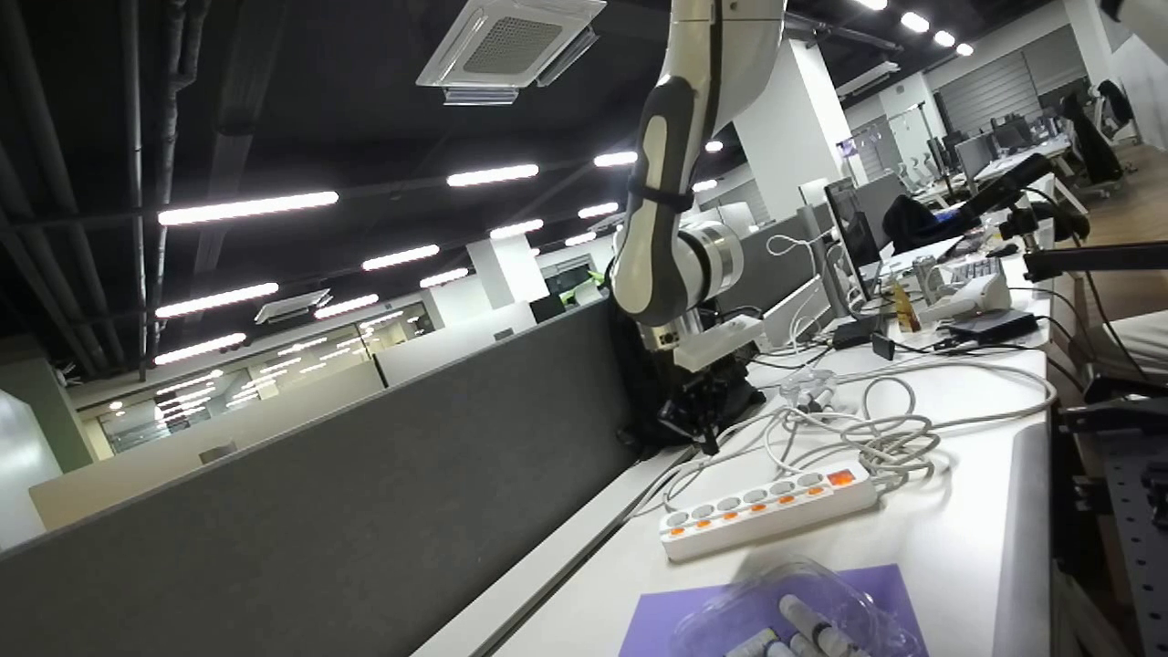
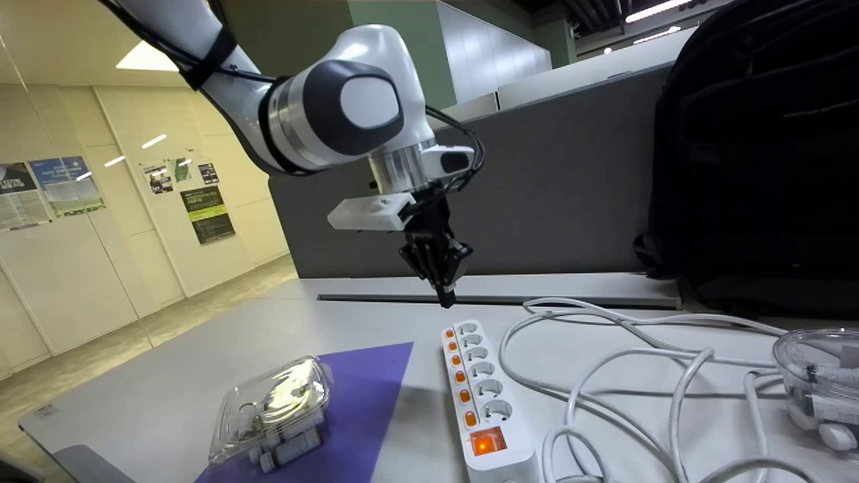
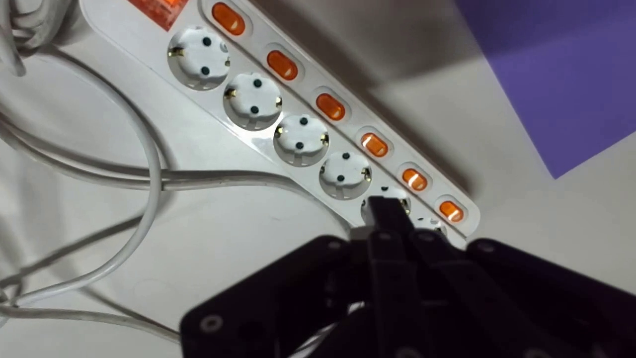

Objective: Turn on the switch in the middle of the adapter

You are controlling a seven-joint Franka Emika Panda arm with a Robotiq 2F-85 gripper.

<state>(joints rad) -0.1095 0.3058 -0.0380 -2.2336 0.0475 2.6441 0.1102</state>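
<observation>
Carries nothing between fingers (image 3: 390,216) pressed together. Hovers with adapter (image 2: 478,396) below fingertips, apart. Shift toward main switch (image 3: 161,11), centre tips over middle rocker (image 3: 374,144), press straight down. Cannot tell exact middle among six, nor glow from glare. In wrist view, see end socket (image 3: 428,224) partly hidden, main switch cut off.

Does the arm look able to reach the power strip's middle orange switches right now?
Likely yes: the shut gripper hangs free near the power strip, and in the wrist view nothing covers the middle orange switches.
</observation>
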